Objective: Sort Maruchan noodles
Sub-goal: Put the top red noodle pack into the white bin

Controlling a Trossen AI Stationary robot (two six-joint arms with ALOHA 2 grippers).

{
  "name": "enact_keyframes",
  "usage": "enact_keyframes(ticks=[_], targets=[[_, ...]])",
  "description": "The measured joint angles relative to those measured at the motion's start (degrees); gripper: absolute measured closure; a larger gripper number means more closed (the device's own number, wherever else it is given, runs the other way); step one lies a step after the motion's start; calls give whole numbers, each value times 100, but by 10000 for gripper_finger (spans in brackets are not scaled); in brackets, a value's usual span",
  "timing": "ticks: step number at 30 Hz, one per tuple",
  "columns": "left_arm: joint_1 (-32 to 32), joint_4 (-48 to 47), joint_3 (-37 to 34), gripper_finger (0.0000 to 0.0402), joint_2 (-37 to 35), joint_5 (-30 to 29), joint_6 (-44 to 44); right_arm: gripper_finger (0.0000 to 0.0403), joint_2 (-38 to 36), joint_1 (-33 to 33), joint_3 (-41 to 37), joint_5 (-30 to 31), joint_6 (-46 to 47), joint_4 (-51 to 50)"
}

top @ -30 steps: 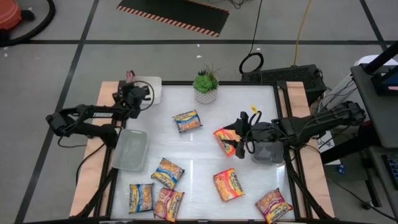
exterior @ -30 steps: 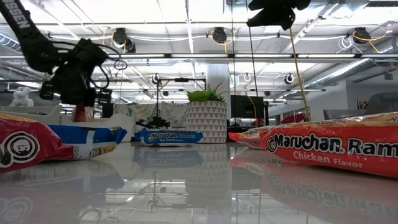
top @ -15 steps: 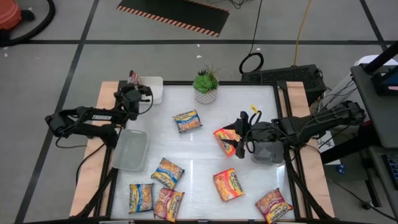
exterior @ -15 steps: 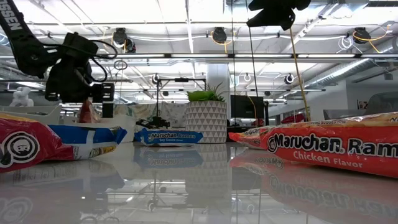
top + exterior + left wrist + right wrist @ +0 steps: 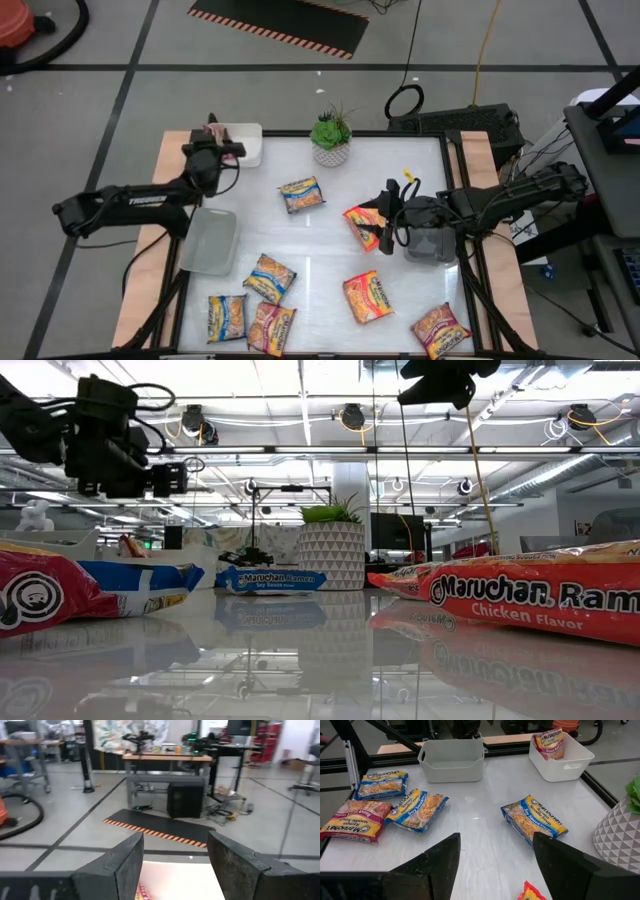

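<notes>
1. One dark-red crinkly plastic Maruchan packet (image 5: 549, 742) stands on edge inside the white rectangular plastic tray (image 5: 243, 146) at the table's far-left corner. In the high view only a pink sliver shows above the rim.
2. The remaining packets lie loose on the white table (image 5: 330, 265): a blue-and-yellow packet (image 5: 300, 194) near the middle, an orange-red packet (image 5: 362, 222) just right of it, and another blue-and-yellow one (image 5: 269, 277) toward the near edge. At the near-left corner sit a blue packet (image 5: 227, 318) and a dark-red packet (image 5: 270, 327). An orange-red packet and a dark-red one lie toward the near-right corner.
3. A translucent grey tray (image 5: 208, 241) sits by the left edge, with nothing visible in it.
4. Left gripper (image 5: 222, 158) hovers just beside the white tray, fingers spread and holding nothing.
5. Right gripper (image 5: 381, 222) hangs over the orange-red packet right of centre, fingers (image 5: 437, 865) spread wide, no contact visible.
6. Judgement: the drop into the white tray looks done. The next step is to lift the left arm clear of the rim before swinging it, then go for another dark-red packet.
7. Tip: pinch a packet's crimped edge, since the flat middle may slide.
8. A potted green plant (image 5: 331, 137) stands at the far edge; route around it.
</notes>
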Motion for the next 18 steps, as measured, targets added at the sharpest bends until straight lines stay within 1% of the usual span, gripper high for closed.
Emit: enact_keyframes(ticks=[4, 6, 11, 13, 18], targets=[[-167, -217, 2, 179, -167, 645, -131, 161, 0, 0, 0, 1, 0, 5], [-197, -415, 2, 179, -150, 797, -360, 161, 0, 0, 0, 1, 0, 45], [-59, -827, 2, 179, 187, 651, -917, 161, 0, 0, 0, 1, -2, 218], [4, -820, 2, 179, 383, 553, -1104, 161, 0, 0, 0, 2, -12, 349], [128, -542, 2, 179, 935, 546, -1484, 161, 0, 0, 0, 5, -138, 688]])
